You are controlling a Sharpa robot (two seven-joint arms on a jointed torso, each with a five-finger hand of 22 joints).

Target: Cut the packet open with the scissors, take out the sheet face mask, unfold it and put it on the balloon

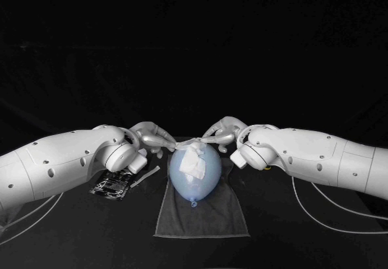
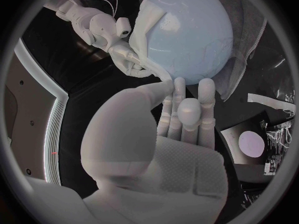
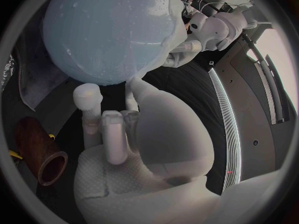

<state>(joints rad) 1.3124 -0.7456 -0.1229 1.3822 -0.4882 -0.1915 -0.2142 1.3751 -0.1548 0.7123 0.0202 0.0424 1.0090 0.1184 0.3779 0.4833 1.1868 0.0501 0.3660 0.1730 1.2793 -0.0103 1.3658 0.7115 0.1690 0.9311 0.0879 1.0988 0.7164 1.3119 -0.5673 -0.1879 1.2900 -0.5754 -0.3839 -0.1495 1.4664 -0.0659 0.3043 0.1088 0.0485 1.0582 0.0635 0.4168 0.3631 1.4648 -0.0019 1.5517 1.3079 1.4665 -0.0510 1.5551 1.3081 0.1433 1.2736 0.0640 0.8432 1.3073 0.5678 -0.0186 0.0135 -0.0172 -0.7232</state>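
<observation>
Left hand [image 1: 155, 138] and right hand [image 1: 222, 131] each pinch the mask [image 1: 192, 159], draped over the far end of the balloon [image 1: 198, 189] (balloon lying on a grey cloth [image 1: 202, 221] on the worktop [image 1: 97, 241]).

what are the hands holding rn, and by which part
The left hand and right hand each pinch the mask by its edge, one either side, where it drapes over the balloon's wide end.
</observation>
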